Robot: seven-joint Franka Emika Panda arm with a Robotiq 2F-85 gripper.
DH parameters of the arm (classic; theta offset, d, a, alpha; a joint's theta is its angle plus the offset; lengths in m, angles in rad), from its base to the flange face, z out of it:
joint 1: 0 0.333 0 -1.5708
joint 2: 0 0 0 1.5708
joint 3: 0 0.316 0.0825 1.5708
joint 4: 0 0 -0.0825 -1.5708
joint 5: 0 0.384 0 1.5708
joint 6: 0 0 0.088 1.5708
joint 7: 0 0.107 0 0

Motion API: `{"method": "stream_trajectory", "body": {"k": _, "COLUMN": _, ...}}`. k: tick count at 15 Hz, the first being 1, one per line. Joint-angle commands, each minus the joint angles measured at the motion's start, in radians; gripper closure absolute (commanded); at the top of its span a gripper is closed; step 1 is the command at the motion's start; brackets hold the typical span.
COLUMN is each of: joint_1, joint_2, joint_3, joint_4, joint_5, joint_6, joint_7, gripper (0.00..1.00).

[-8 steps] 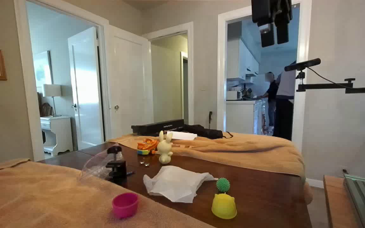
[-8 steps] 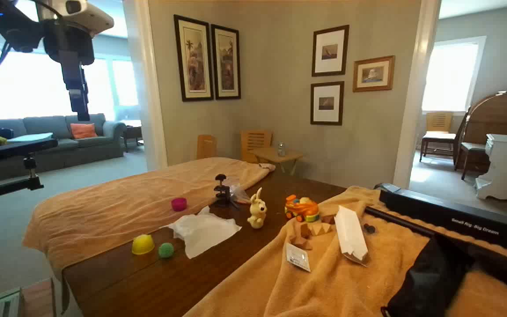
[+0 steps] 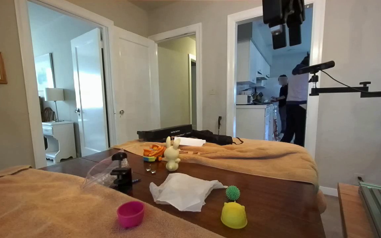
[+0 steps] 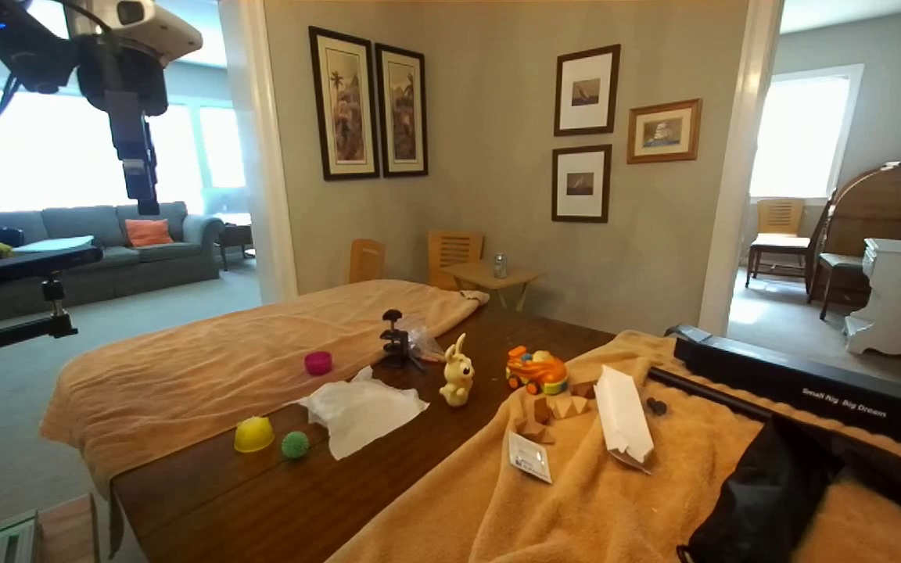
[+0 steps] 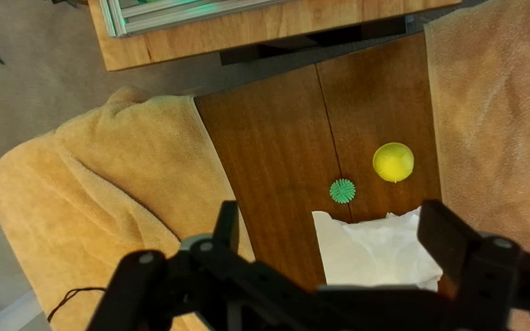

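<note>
My gripper [image 5: 331, 219] is open and empty, high above the dark table. It also shows in both exterior views, at the top right [image 3: 287, 39] and at the upper left [image 4: 145, 203]. Below its fingers in the wrist view lie a crumpled white sheet [image 5: 375, 253], a green spiky ball [image 5: 342, 191] and a yellow cup [image 5: 393, 162], which looks upside down. A pink cup [image 3: 130, 214] stands on the tan towel. A cream rabbit figure [image 4: 457, 374] stands upright near the sheet. An orange toy vehicle [image 4: 536, 370] is beyond it.
A black clamp [image 3: 121, 173] stands beside a clear plastic bag [image 3: 101, 170]. Tan towels [image 4: 263, 336] cover both table sides. A white box [image 4: 622, 414], wooden pieces [image 4: 536, 418], and a long black box [image 4: 810, 391] lie on one. A camera [image 3: 315, 67] juts out on an arm.
The gripper and the tabletop things have not visibly moved. In the kitchen doorway behind, the nearer person has shifted further into view, and the other person has moved slightly.
</note>
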Motion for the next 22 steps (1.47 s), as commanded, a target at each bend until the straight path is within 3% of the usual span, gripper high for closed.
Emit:
{"method": "stream_trajectory", "body": {"k": 1, "joint_1": 0.012, "joint_2": 0.004, "joint_3": -0.008, "joint_4": 0.002, "joint_5": -0.006, "joint_6": -0.001, "joint_7": 0.007, "gripper": 0.00}}
{"method": "stream_trajectory", "body": {"k": 5, "joint_1": 0.012, "joint_2": 0.004, "joint_3": -0.008, "joint_4": 0.002, "joint_5": -0.006, "joint_6": -0.001, "joint_7": 0.007, "gripper": 0.00}}
{"method": "stream_trajectory", "body": {"k": 7, "joint_1": -0.038, "joint_2": 0.031, "joint_3": -0.003, "joint_4": 0.000, "joint_5": -0.059, "joint_6": 0.025, "joint_7": 0.046, "gripper": 0.00}}
{"method": "stream_trajectory", "body": {"k": 10, "joint_1": -0.151, "joint_2": 0.125, "joint_3": -0.058, "joint_4": 0.005, "joint_5": -0.161, "joint_6": 0.157, "joint_7": 0.122, "gripper": 0.00}}
{"method": "stream_trajectory", "body": {"k": 13, "joint_1": -0.226, "joint_2": 0.257, "joint_3": -0.106, "joint_4": 0.065, "joint_5": -0.189, "joint_6": 0.277, "joint_7": 0.221, "gripper": 0.00}}
{"method": "stream_trajectory", "body": {"k": 18, "joint_1": -0.209, "joint_2": 0.444, "joint_3": -0.140, "joint_4": 0.167, "joint_5": -0.192, "joint_6": 0.391, "joint_7": 0.339, "gripper": 0.00}}
{"method": "stream_trajectory", "body": {"k": 19, "joint_1": -0.186, "joint_2": 0.370, "joint_3": -0.175, "joint_4": 0.094, "joint_5": -0.182, "joint_6": 0.381, "joint_7": 0.283, "gripper": 0.00}}
{"method": "stream_trajectory", "body": {"k": 22, "joint_1": -0.172, "joint_2": 0.436, "joint_3": -0.179, "joint_4": 0.141, "joint_5": -0.181, "joint_6": 0.391, "joint_7": 0.319, "gripper": 0.00}}
